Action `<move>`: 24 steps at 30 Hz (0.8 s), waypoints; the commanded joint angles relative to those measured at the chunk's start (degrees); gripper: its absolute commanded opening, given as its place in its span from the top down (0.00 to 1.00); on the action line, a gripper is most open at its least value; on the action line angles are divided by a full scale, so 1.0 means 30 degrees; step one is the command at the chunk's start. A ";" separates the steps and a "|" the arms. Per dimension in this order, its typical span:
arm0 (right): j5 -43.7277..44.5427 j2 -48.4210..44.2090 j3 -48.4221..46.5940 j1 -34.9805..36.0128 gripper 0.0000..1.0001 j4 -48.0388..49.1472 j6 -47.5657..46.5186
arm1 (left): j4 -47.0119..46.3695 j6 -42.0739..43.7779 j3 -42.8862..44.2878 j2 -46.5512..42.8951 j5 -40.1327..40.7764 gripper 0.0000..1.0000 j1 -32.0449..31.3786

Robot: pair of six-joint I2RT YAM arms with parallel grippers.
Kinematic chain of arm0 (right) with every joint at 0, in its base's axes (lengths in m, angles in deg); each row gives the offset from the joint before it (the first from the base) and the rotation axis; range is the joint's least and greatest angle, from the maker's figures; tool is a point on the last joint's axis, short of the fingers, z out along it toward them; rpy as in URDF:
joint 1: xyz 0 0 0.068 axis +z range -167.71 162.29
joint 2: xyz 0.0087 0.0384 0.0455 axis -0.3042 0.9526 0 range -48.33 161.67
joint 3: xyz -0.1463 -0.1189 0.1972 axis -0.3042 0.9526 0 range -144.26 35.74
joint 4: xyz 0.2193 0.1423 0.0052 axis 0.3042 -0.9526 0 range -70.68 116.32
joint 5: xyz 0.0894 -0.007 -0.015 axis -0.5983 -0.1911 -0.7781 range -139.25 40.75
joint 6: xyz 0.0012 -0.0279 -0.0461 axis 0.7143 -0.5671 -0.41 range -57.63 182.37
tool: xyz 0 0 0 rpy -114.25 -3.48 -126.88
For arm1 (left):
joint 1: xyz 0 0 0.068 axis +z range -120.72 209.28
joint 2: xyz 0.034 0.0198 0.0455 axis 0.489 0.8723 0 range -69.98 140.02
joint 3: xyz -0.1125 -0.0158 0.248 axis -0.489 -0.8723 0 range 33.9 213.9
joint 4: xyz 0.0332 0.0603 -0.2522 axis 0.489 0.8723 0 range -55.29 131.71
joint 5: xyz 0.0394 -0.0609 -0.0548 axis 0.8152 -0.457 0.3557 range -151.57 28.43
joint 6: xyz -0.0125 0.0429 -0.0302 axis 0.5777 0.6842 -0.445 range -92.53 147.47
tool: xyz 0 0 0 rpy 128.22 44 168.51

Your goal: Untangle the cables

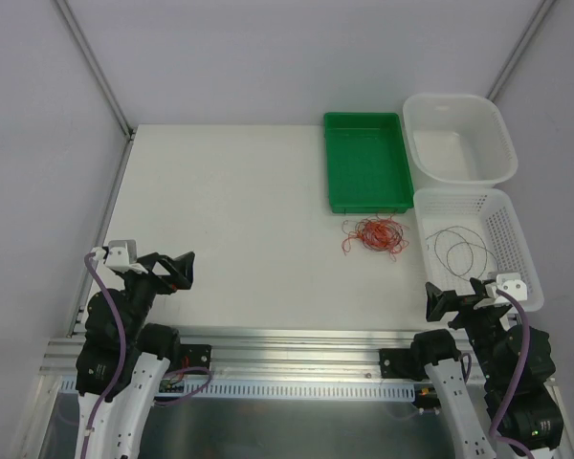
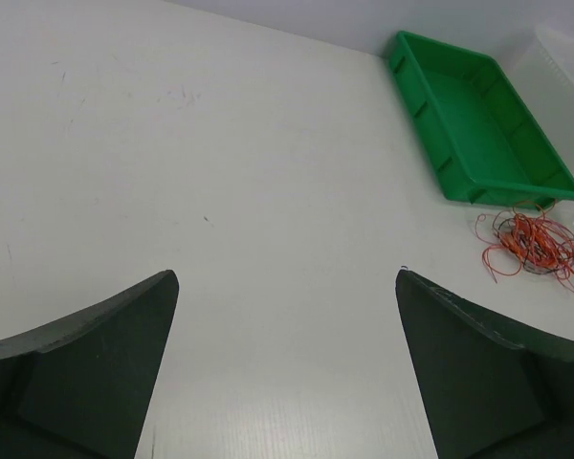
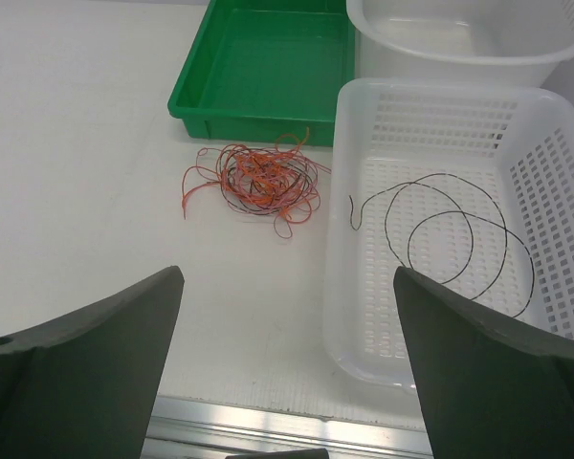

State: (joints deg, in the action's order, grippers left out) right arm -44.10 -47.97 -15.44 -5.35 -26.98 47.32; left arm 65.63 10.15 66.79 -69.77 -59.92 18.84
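Note:
A tangled bundle of thin red, orange and dark cables (image 1: 375, 235) lies on the white table just in front of the green tray; it also shows in the left wrist view (image 2: 534, 243) and the right wrist view (image 3: 261, 179). One dark cable (image 3: 447, 232) lies coiled apart in the white perforated basket (image 1: 502, 215). My left gripper (image 1: 182, 271) is open and empty at the near left, far from the bundle. My right gripper (image 1: 438, 301) is open and empty near the table's front edge, beside the basket's near corner.
A green tray (image 1: 366, 161) stands at the back centre-right, and a white tub (image 1: 458, 137) to its right, behind the basket. An aluminium rail (image 1: 297, 339) runs along the table's near edge.

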 commanded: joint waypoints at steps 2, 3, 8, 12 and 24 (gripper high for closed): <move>0.0130 -0.3724 -0.0079 0.0099 0.03 0.0862 0.0211 | -0.0198 -0.0291 0.0201 -0.3087 0.0270 0.01 -0.0037; 0.0159 -0.3724 -0.0079 0.0099 0.03 0.0862 0.0240 | -0.0198 -0.0320 0.0201 -0.3058 0.0270 0.01 -0.0037; 0.1006 -0.3695 -0.0108 0.0099 0.03 0.0774 0.0620 | -0.0198 -0.0320 0.0201 -0.2999 0.0241 0.01 -0.0036; 0.2269 -0.3694 -0.0458 0.0099 0.03 0.0452 0.1061 | -0.0198 -0.0291 0.0201 -0.2999 0.0329 0.01 -0.0007; -0.0721 0.3061 -0.3946 0.0099 0.03 -0.1745 0.1906 | -0.0198 -0.0877 0.0259 -0.2356 0.0153 0.01 -0.0037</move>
State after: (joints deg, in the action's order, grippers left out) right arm -44.89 -46.72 -26.69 -5.35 -29.97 49.97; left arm 65.65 8.69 66.79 -69.77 -59.59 18.84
